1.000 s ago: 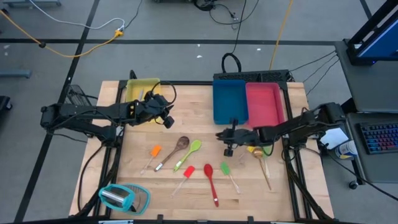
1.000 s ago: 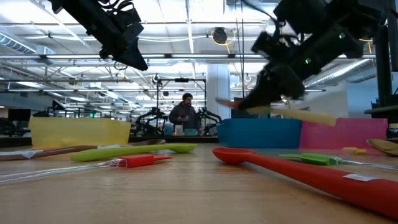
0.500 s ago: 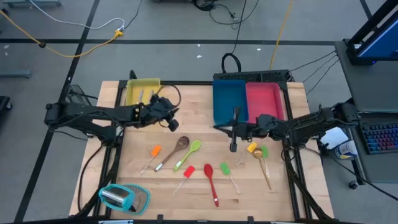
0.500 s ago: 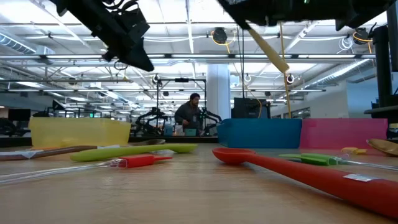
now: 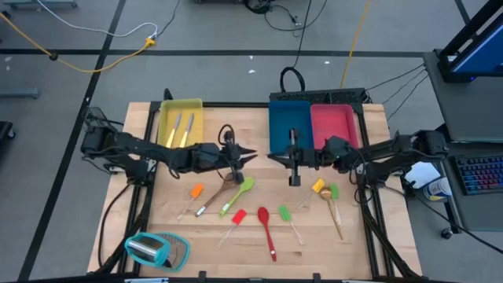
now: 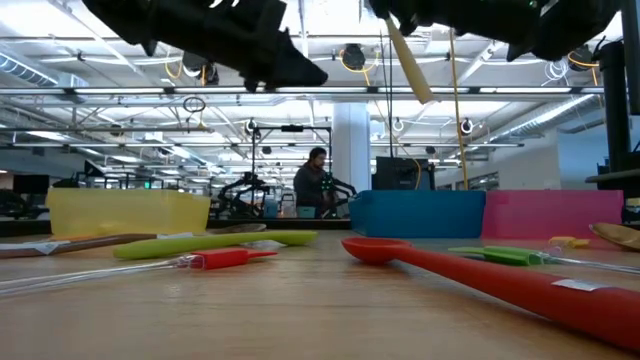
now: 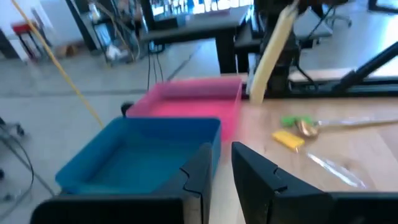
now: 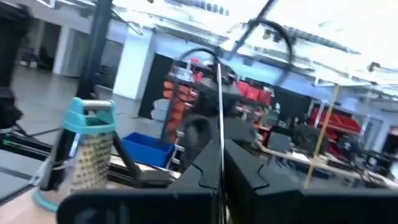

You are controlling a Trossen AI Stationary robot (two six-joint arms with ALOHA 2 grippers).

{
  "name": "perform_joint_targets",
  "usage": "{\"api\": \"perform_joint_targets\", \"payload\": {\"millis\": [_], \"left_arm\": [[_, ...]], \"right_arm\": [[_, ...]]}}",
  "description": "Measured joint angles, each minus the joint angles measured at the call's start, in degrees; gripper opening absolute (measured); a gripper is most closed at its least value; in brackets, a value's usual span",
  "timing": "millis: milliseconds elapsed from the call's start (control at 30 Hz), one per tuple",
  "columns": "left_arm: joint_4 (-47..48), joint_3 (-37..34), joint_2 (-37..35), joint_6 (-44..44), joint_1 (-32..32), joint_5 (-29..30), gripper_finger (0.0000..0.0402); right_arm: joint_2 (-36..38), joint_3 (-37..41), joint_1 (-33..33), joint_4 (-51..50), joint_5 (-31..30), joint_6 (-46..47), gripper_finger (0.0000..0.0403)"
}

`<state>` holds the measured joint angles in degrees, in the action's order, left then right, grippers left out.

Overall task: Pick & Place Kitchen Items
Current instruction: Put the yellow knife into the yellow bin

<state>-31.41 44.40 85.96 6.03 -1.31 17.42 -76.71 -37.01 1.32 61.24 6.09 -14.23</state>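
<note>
Right gripper over blue tray edge, jaws clamped on a pale-handled knife — held clear of the desk. Left gripper mid-desk above brown spoon; I see its jaws slightly apart, empty.

Utensils crowd mid-table; bare wood between yellow and blue trays.

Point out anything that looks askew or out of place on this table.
Nothing looks spilled or damaged. The loose utensils lie at mixed angles on the wooden table, as sorting leftovers would. The one oddity: the teal-and-metal grater stands upright near the front left corner, apart from the trays.
</note>
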Motion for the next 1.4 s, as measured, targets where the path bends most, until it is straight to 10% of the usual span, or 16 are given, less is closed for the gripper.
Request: {"api": "perform_joint_targets", "payload": {"millis": [400,700,1400], "left_arm": [[-6.2,0.0,3.1,1.8,1.3,-6.6,0.0072],[-7.8,0.0,3.0,2.6,1.3,-9.2,0.0163],[-19.4,0.0,3.0,5.7,1.7,-14.8,0.0209]], "right_arm": [[-7.2,0.0,2.8,13.9,0.2,3.2,0.0000],[-10.6,-0.3,2.8,21.8,0.3,6.4,0.0002],[-11.5,-10.0,2.6,11.9,13.9,7.6,0.0003]]}}
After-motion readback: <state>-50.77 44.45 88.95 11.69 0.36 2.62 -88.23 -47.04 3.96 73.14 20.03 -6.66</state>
